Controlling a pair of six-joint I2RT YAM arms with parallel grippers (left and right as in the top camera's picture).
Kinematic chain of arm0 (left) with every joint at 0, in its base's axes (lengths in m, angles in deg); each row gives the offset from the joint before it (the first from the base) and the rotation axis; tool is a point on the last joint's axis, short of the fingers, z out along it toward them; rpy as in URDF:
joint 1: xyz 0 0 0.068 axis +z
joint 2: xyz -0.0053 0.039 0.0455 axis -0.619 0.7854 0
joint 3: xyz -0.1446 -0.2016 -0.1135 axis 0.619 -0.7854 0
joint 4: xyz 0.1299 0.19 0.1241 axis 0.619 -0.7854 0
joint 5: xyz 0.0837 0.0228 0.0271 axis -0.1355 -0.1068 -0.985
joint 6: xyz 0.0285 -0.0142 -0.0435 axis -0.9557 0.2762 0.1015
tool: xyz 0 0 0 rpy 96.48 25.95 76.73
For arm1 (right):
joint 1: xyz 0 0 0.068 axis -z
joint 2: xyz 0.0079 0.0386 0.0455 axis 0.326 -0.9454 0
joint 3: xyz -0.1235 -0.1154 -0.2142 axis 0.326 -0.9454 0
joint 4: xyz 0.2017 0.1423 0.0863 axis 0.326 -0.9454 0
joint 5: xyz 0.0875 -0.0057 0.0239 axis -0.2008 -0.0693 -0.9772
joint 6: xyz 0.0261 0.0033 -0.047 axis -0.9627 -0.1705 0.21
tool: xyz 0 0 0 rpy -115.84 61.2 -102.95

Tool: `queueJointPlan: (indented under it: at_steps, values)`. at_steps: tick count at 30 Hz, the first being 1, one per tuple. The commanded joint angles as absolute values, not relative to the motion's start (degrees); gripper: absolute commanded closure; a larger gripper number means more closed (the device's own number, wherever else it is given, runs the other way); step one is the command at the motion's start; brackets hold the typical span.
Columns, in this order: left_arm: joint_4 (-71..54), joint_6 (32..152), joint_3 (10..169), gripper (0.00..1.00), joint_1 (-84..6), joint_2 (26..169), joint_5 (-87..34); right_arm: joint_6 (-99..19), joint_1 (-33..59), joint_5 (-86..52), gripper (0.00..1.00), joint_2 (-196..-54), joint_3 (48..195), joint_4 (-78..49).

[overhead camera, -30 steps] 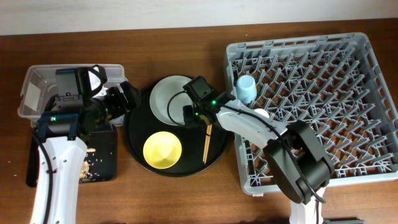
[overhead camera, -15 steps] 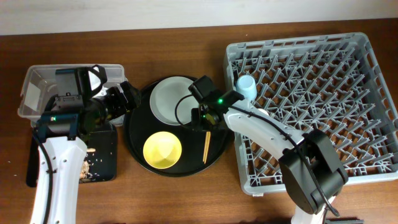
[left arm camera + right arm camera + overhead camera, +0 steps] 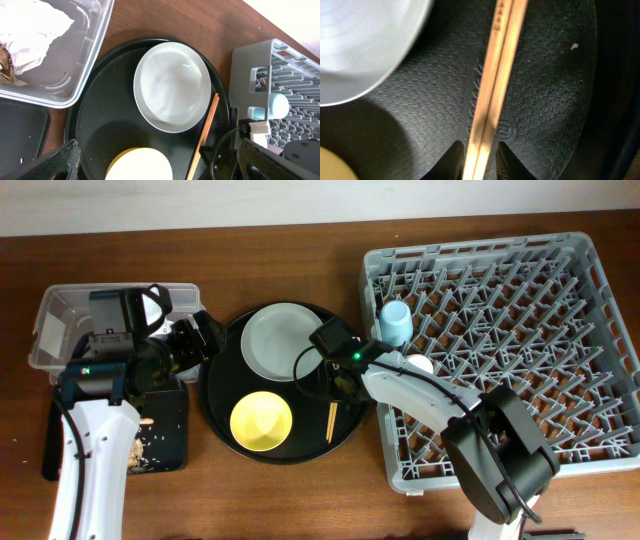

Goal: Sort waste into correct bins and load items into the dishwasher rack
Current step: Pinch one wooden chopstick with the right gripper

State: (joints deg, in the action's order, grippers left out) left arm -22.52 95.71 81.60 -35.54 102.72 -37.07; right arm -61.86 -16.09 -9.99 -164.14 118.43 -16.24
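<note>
On the brown desk [image 3: 300,500], our right gripper [image 3: 479,161] is closing around the chopsticks [image 3: 501,60] off-centre; we risk one stick slipping out on lifting. Left gripper [image 3: 200,338] stands wide, empty.

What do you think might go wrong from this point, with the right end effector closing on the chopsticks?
The right end effector is closing on both chopsticks at one narrow spot, so one stick may slip out or the pair may scissor on lifting. The plate lies close beside them, so a swinging stick could catch its rim. Thin sticks might also fall through the open grid of the dishwasher rack.
</note>
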Motion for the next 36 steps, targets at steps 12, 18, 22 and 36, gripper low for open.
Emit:
queueJointPlan:
  at_steps: [12, 18, 22, 36]
  values:
    - [-22.4, 95.0, 81.8, 0.01, -35.5, 102.6, -37.3, -62.9, -15.8, -12.6, 0.76, -164.2, 119.5, -14.1]
    - [-22.4, 95.0, 81.8, 0.01, -35.5, 102.6, -37.3, -63.0, -15.9, -11.5, 0.77, -164.2, 119.9, -14.0]
    - [-22.4, 95.0, 81.8, 0.01, -35.5, 102.6, -37.3, -63.1, -15.9, -10.2, 0.77, -164.2, 119.8, -14.1]
    - [-22.4, 95.0, 81.8, 0.01, -35.5, 102.6, -37.3, -64.0, -16.6, -8.3, 0.76, -164.5, 119.6, -13.5]
